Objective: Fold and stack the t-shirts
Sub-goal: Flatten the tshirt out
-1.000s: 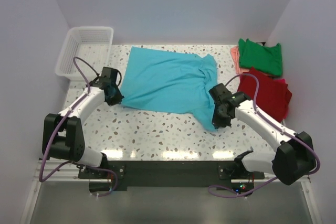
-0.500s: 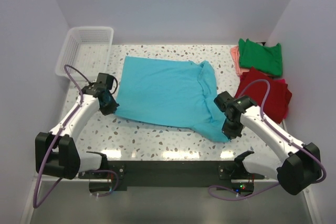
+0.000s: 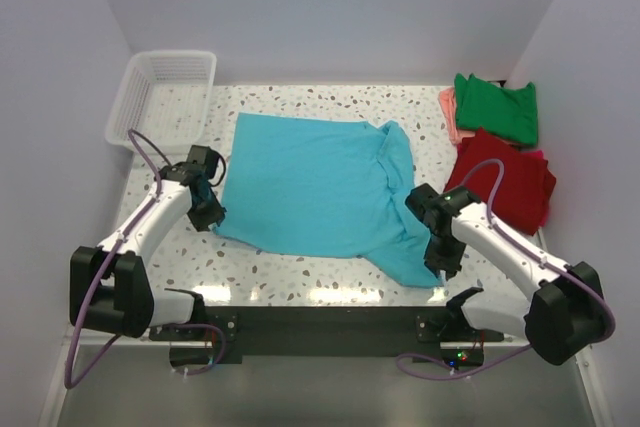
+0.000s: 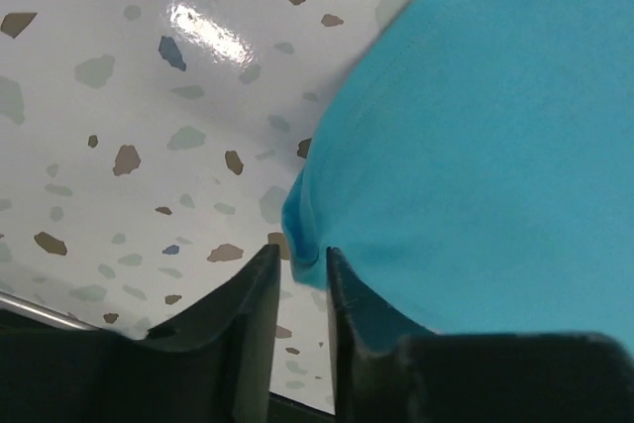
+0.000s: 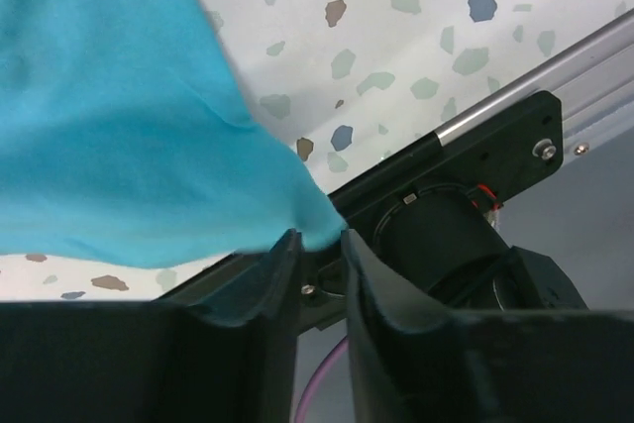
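Leaving left pincer [image 4: 299, 257] and right pincer [image 5: 320, 242], turquoise t-shirt [image 3: 315, 182] seems released.

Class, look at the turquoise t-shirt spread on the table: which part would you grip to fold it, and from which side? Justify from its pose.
Take the turquoise t-shirt by its two near corners, coming in low from the near side. It lies spread flat on the table, and those corners jut out as thin free edges, easy to pinch.
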